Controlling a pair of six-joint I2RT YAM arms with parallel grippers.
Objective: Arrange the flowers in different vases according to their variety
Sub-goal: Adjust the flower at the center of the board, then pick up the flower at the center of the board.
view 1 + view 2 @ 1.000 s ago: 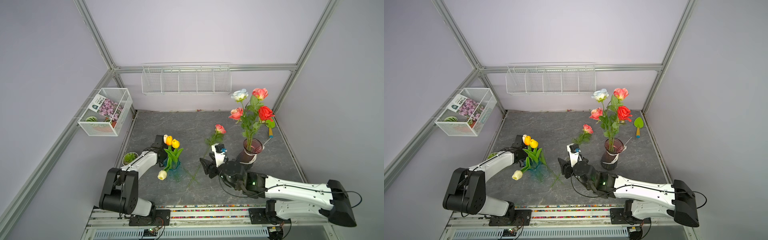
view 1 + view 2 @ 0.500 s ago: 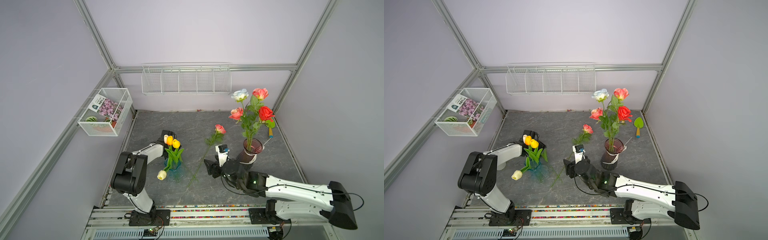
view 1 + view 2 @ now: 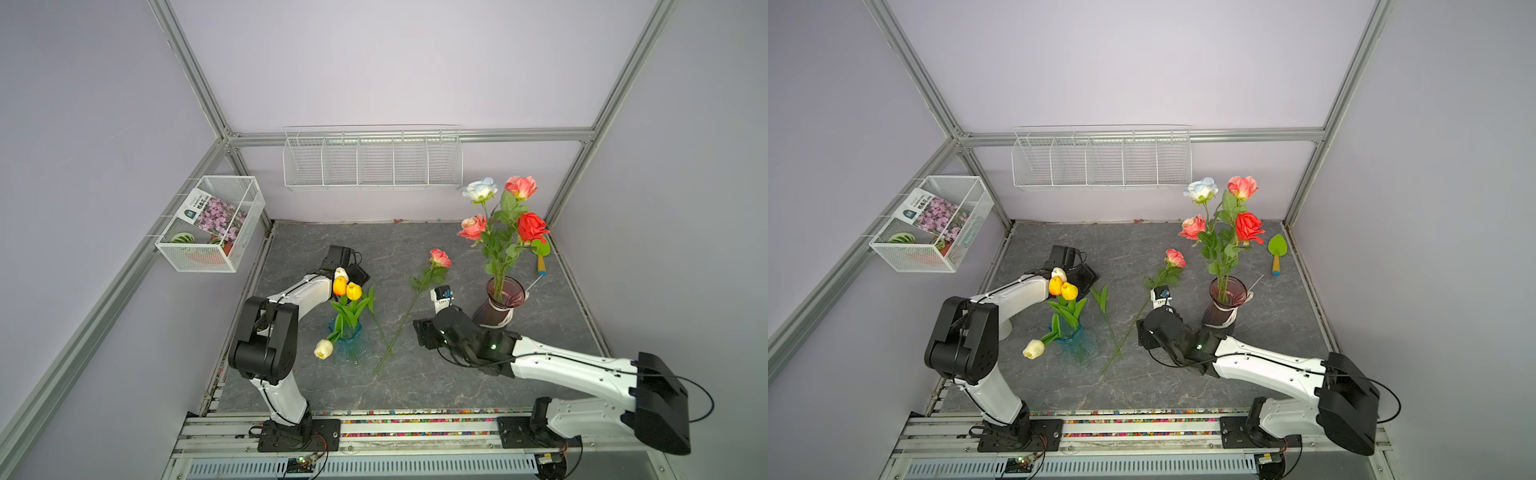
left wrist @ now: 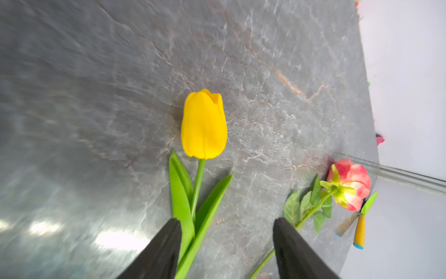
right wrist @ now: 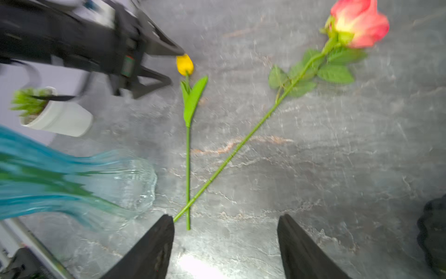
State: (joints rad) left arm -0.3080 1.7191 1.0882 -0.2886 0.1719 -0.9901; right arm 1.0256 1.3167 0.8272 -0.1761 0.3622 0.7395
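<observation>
On the left wall hangs a wire basket (image 3: 210, 224) with a flower-printed packet (image 3: 214, 212). Below it, at the worktop's (image 3: 457, 386) left edge, stands a white succulent pot (image 5: 56, 116). The left fingers (image 4: 166, 246) sit behind the teal vase (image 3: 347, 337), spread wide and gripping nothing. In the left wrist view a loose yellow tulip (image 4: 204, 124) lies flat on the stone ahead of them, its leaves reaching into the gap. The teal vase stands upright and holds four tulips: cream (image 3: 340, 273), orange (image 3: 339, 286) and yellow (image 3: 354, 291) heads up, and a cream one (image 3: 323, 348) drooping over the rim. Just right of it, the loose tulip's stem crosses the stem of a coral rose (image 3: 439, 257) that also lies on the worktop – the crossing is near both cut ends (image 5: 189, 203). The right fingers (image 5: 154, 248) hover by those ends, wide apart and empty. Further right, the maroon vase (image 3: 503, 299) stands upright with four roses – white-blue (image 3: 480, 191), two coral (image 3: 520, 187) (image 3: 473, 226) and red (image 3: 532, 226). A green toy trowel (image 3: 1277, 249) lies near the right wall.
</observation>
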